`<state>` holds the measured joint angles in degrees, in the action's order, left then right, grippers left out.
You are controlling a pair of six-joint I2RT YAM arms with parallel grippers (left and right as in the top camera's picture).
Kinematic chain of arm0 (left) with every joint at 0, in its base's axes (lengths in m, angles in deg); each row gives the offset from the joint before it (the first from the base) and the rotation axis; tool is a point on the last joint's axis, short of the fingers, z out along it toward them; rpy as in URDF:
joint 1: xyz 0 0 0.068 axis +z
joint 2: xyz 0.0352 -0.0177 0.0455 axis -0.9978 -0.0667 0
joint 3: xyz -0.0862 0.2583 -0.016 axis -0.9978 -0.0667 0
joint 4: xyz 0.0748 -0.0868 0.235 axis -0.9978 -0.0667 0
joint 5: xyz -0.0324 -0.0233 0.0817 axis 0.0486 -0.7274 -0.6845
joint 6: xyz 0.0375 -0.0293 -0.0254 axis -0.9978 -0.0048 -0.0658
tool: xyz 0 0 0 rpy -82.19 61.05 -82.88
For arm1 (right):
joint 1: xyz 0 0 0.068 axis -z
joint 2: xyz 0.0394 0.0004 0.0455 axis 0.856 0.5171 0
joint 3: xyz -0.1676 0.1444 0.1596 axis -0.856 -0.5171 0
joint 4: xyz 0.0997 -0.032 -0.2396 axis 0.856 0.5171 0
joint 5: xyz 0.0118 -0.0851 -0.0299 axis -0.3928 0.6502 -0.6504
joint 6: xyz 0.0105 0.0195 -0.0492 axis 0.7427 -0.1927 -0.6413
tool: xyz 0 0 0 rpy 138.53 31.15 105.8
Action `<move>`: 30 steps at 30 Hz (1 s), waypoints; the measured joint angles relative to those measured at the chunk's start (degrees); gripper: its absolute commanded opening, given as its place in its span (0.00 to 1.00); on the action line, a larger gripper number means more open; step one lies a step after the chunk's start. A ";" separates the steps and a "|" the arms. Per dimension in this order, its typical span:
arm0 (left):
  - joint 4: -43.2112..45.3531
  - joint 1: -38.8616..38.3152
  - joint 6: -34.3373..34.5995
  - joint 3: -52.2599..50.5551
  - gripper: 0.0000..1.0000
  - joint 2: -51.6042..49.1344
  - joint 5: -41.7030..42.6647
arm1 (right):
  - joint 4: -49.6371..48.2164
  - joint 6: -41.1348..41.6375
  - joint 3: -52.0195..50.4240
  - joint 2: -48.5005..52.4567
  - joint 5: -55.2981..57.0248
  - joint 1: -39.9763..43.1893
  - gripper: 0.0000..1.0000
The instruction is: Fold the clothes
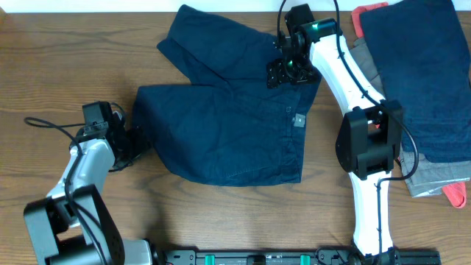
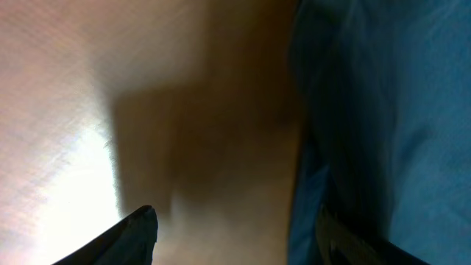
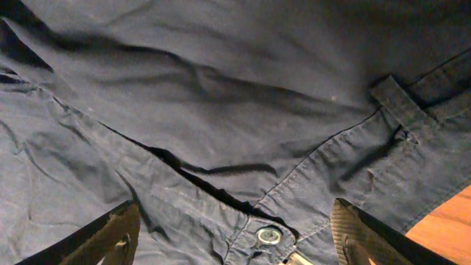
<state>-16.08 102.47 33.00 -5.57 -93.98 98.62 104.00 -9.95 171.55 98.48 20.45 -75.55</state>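
A: Where are the navy shorts (image 1: pixel 228 125)?
B: Spread flat mid-frame on the surface (image 1: pixel 44 66). The other clothes (image 1: pixel 423 73) are stacked at the right edge.
A: And the fingers?
B: The left fingers (image 2: pixel 136 237) are spread at the shorts' left edge, with bare wood between them. The right fingers (image 3: pixel 364 235) are spread over the waistband button (image 3: pixel 268 235).

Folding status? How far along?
Apparently done: navy piece lies flat on the grey garment and coral-red garment at right. In hand: shorts spread unfolded, left gripper open at a leg hem, right gripper open over the waistband. Left: fold and stack the shorts.
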 measured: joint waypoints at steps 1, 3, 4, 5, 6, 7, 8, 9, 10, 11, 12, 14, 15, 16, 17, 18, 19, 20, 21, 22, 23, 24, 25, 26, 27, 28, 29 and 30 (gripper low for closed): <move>1.40 0.00 0.02 -0.02 0.71 -0.70 0.83 | 0.02 0.00 0.00 0.00 0.00 0.00 0.81; 3.32 -0.02 0.00 -0.04 0.71 -1.73 1.88 | 0.00 0.00 0.00 0.00 0.00 0.00 0.81; 4.55 -0.11 0.00 -0.04 0.71 -2.21 2.45 | 0.00 0.00 0.00 0.00 0.00 0.00 0.81; 5.51 -0.26 0.02 -0.04 0.71 -2.69 2.82 | 0.00 0.00 0.00 0.00 0.00 0.00 0.81; 6.25 -0.44 0.04 -0.04 0.71 -3.10 2.99 | 0.00 0.00 0.00 0.00 0.00 0.00 0.81; 6.78 -0.68 0.00 -0.04 0.71 -3.50 3.04 | 0.00 0.00 0.00 0.00 0.00 0.00 0.81; 7.85 -0.96 0.04 -0.04 0.71 -3.69 3.26 | -0.02 0.00 0.00 0.00 0.00 0.00 0.81; 8.70 -1.27 0.02 -0.02 0.71 -3.98 3.45 | 0.00 0.00 0.00 0.00 0.00 0.00 0.81; 9.55 -1.57 0.02 -0.02 0.70 -4.22 3.67 | -0.04 0.00 0.00 0.00 0.00 0.00 0.81; 10.60 -1.95 0.02 -0.02 0.70 -4.50 3.87 | -0.02 0.00 0.00 0.00 0.00 0.00 0.81; 11.74 -2.43 0.00 0.02 0.70 -4.90 4.02 | -0.02 0.00 0.00 0.00 0.00 0.00 0.81; 13.20 -3.08 0.02 0.15 0.66 -5.42 4.15 | -0.02 0.00 0.00 0.00 0.00 0.00 0.81; 13.86 -3.50 0.02 0.20 0.65 -5.73 4.15 | 0.00 0.00 0.00 0.00 0.00 0.00 0.80; 14.29 -3.93 -0.02 0.26 0.65 -5.92 4.26 | -0.02 0.00 0.00 0.00 0.02 0.00 0.81; 14.40 -4.33 -0.02 0.33 0.65 -6.01 4.26 | 0.00 0.00 0.00 0.00 0.07 0.00 0.81; 14.51 -4.72 -0.02 0.35 0.65 -6.08 4.26 | 0.00 0.00 0.00 0.00 0.17 0.00 0.81; 14.62 -5.09 -0.02 0.35 0.64 -6.14 4.26 | -0.02 0.00 0.00 0.00 0.22 0.00 0.81; 14.67 -5.49 -0.02 0.35 0.64 -6.14 4.26 | -0.02 0.00 0.00 0.00 0.28 0.00 0.81; 14.67 -5.81 -0.02 0.35 0.64 -6.14 4.26 | -0.02 0.00 0.00 0.00 0.39 0.00 0.81; 14.62 -6.10 -0.02 0.35 0.64 -6.14 4.26 | 0.00 0.00 0.00 0.00 0.42 0.00 0.81; 14.62 -6.27 -0.02 0.35 0.64 -6.14 4.26 | 0.00 0.00 0.00 0.00 0.46 0.00 0.81; 14.56 -6.43 -0.02 0.35 0.63 -6.14 4.26 | 0.00 0.00 0.00 0.00 0.46 0.00 0.81; 14.49 -6.49 -0.02 0.35 0.63 -6.14 4.26 | -0.02 0.00 0.00 0.00 0.46 0.00 0.81; 14.43 -6.51 -0.02 0.35 0.59 -6.14 4.26 | 0.00 0.00 0.00 0.00 0.46 0.00 0.81; 14.34 -6.51 0.00 0.35 0.58 -6.14 4.26 | 0.00 0.00 0.00 0.00 0.48 0.00 0.81; 14.21 -6.51 -0.02 0.35 0.56 -6.14 4.28 | -0.02 0.00 0.00 0.00 0.50 0.00 0.81; 14.14 -6.56 0.00 0.33 0.55 -6.16 4.24 | 0.00 0.00 0.00 0.00 0.52 0.00 0.80; 14.10 -6.60 -0.02 0.31 0.53 -6.19 4.28 | 0.00 0.00 0.00 0.00 0.63 0.00 0.81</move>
<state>-1.98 95.87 32.98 -5.27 -100.17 102.91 104.00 -9.95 171.55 98.48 21.08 -75.55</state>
